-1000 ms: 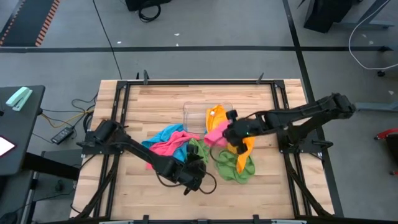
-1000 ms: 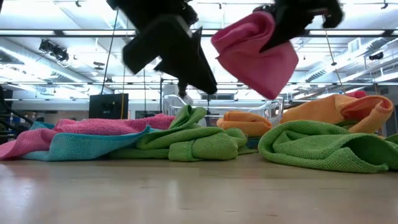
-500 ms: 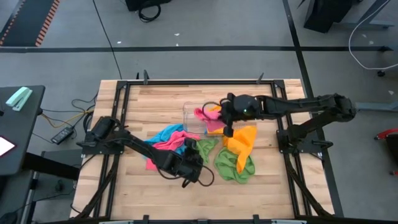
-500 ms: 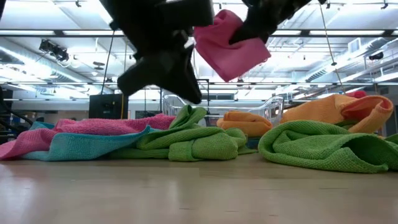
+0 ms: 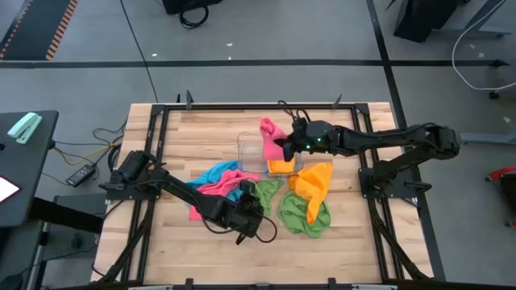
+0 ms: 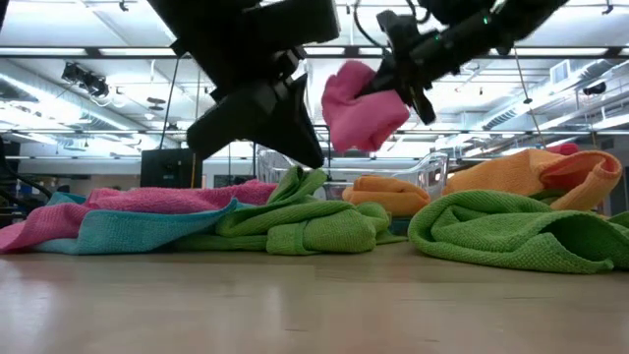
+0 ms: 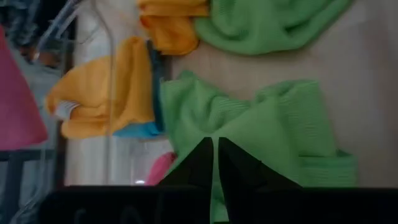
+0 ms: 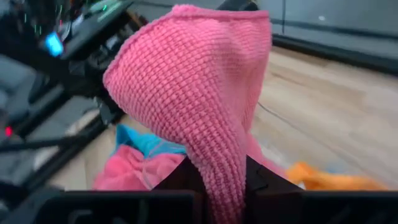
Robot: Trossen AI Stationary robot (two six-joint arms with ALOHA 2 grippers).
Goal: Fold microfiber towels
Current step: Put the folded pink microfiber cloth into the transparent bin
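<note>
Two arms over wooden desk (image 5: 193, 137), towels spread mid-desk.

Left side: pink towel (image 5: 211, 190) and blue towel (image 5: 211, 175) lie overlapped in a loose heap, left of centre. In low view pink sits on top of blue, both flat on desk.

Left tool (image 5: 251, 219) low at near-centre, just near side of a small green towel (image 5: 260, 192). Wrist view: fingers (image 7: 198, 163) pinched together w/ only a thin slit between, tips over the middle of the green cloth; closed, can't tell if any fabric is caught. Green towel bunched, partly folded on itself.

Centre, far side: clear plastic tray (image 5: 245, 148) w/ orange cloth (image 5: 279, 166) inside at its right end.

Right tool (image 5: 284, 148) raised above tray, arm reaching in from right. Clamped on a 2nd pink towel (image 5: 268, 131); cloth off the desk, bunched, sticking out toward far-left of tool. Right wrist view: pink cloth pinched between the fingers, rising as a hump in front of cam. Low view: same cloth hangs in air above the tray.

Right of centre: orange towel (image 5: 313, 182) crumpled just right of tray, overlapping far edge of larger green towel (image 5: 305, 213), which lies rumpled at near-right.
</note>
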